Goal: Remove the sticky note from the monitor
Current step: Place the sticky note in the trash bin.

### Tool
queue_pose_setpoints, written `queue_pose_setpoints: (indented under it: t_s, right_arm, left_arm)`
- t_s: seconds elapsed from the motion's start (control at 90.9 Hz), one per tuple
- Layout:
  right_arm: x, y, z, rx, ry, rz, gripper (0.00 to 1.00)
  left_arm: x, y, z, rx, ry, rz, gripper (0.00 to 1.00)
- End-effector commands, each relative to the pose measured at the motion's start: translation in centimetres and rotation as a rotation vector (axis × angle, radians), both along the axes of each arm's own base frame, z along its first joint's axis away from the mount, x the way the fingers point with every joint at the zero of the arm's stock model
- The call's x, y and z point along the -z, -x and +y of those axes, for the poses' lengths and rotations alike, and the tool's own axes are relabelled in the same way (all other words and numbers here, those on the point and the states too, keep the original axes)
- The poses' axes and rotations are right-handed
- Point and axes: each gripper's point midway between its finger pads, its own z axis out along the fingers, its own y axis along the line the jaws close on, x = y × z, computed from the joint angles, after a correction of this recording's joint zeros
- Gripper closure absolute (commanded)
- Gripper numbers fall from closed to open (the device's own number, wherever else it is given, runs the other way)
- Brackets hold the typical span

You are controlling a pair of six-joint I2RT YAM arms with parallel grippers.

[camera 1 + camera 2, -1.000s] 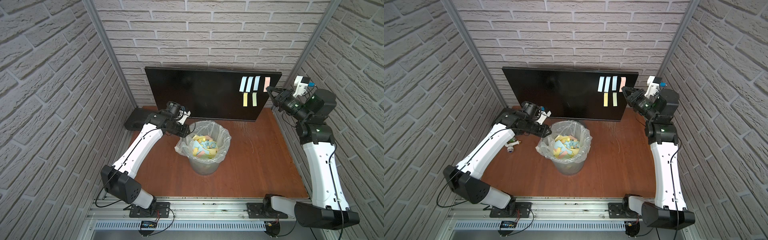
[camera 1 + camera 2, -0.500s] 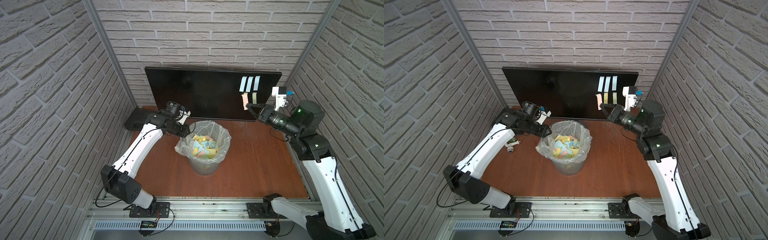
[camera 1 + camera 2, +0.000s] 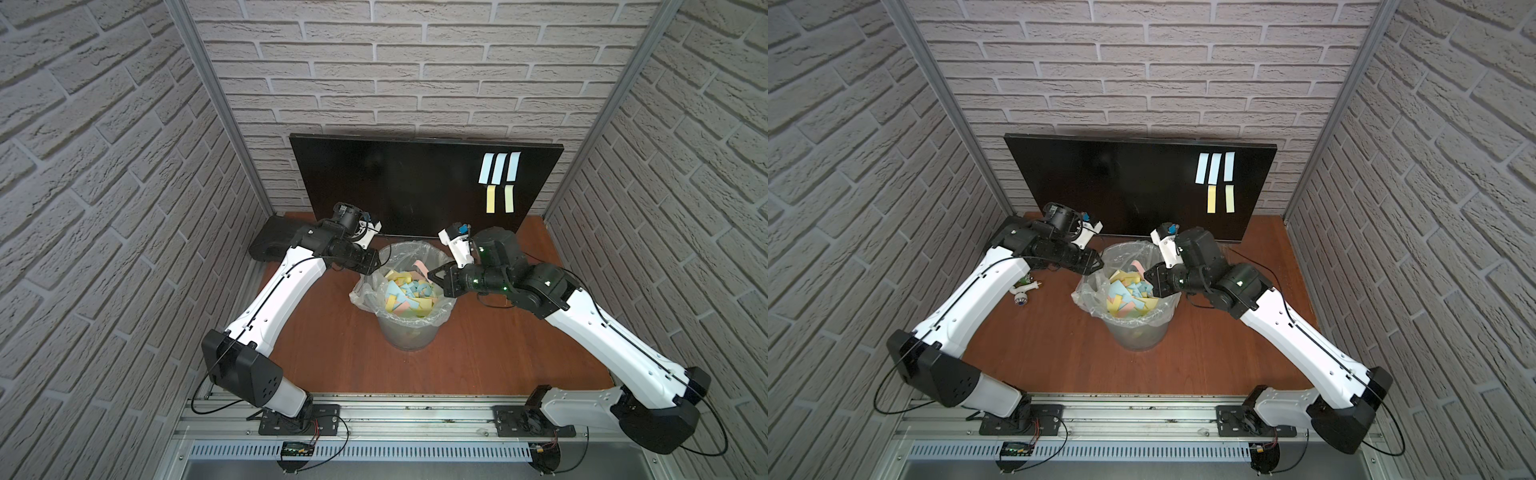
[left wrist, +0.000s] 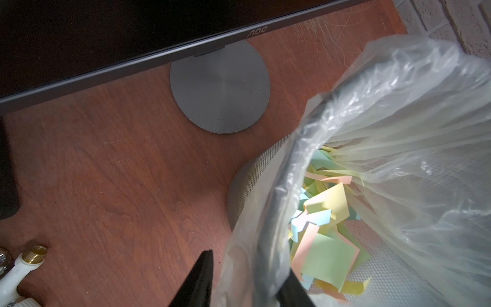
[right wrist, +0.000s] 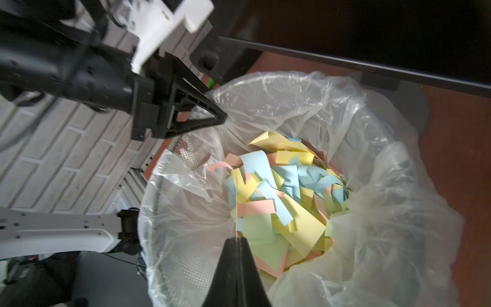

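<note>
The monitor (image 3: 395,183) stands at the back of the table (image 3: 478,357), five notes (image 3: 498,168) stuck on its right part, and the bin (image 3: 405,332) sits just before it with a heap of loose notes (image 3: 409,295) inside. The left gripper (image 3: 374,264) clamps the bin's left rim (one finger outside the liner (image 4: 398,106), one inside), while the right gripper (image 3: 431,274) hangs over the right rim, a sticky note (image 3: 420,266) pinched above the heap. A case (image 3: 270,245) lies in the back left corner; a small fitting (image 3: 1022,296) lies on the table left of the bin.
</note>
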Motion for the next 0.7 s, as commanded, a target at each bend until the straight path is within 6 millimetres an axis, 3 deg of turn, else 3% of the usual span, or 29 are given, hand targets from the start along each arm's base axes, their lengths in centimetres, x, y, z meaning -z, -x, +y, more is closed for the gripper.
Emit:
queue_pose_setpoints:
  t_s: [0.0,0.297,0.561,0.693]
  right_arm:
    - [0.5,-0.6,0.2,-0.018,0.137,-0.076,0.97]
    - [2.9,-1.8,2.7,-0.063,0.317,-0.098,0.97]
    - [4.2,-3.1,2.5,-0.032,0.406,-0.111,0.97]
    - [4.8,-3.1,2.6,-0.038,0.412,-0.097,0.86]
  left_arm:
    - [-0.4,-0.5,0.3,-0.009,-0.003,-0.008,0.62]
    - [-0.2,-0.5,0.3,-0.007,-0.003,-0.005,0.62]
    - [-0.3,-0.5,0.3,-0.008,-0.004,-0.007,0.62]
    - [-0.3,-0.5,0.3,-0.007,-0.002,-0.006,0.62]
